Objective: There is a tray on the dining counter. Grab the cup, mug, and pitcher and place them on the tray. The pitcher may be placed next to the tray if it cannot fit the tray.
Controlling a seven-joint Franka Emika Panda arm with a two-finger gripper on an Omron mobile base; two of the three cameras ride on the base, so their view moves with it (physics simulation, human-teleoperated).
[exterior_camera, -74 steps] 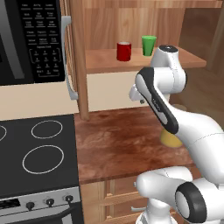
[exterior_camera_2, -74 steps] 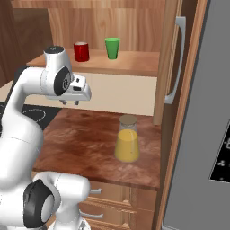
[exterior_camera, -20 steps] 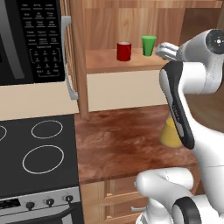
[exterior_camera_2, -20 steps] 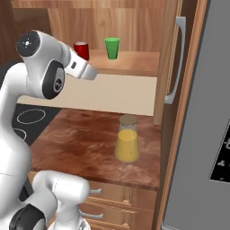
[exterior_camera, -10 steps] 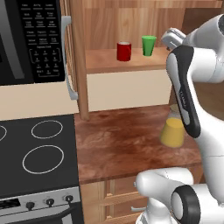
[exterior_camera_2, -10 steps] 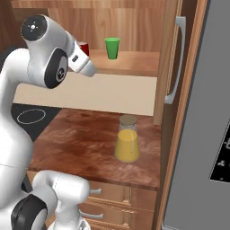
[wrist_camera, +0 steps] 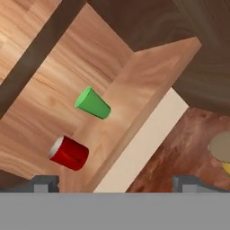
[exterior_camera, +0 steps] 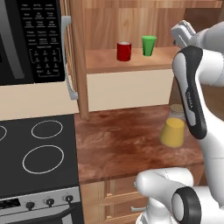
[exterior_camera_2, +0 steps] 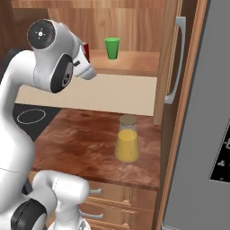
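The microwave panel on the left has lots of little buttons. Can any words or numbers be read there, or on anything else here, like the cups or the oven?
Microwave keypad: rows of small white marks on black buttons, too blurred to read.
Black panel on the grey appliance: a few white symbols, too small to read.
Red mug, green cup, pitcher: no label or print.
Stove knobs: no legible markings.
So nothing here can be quoted as text.
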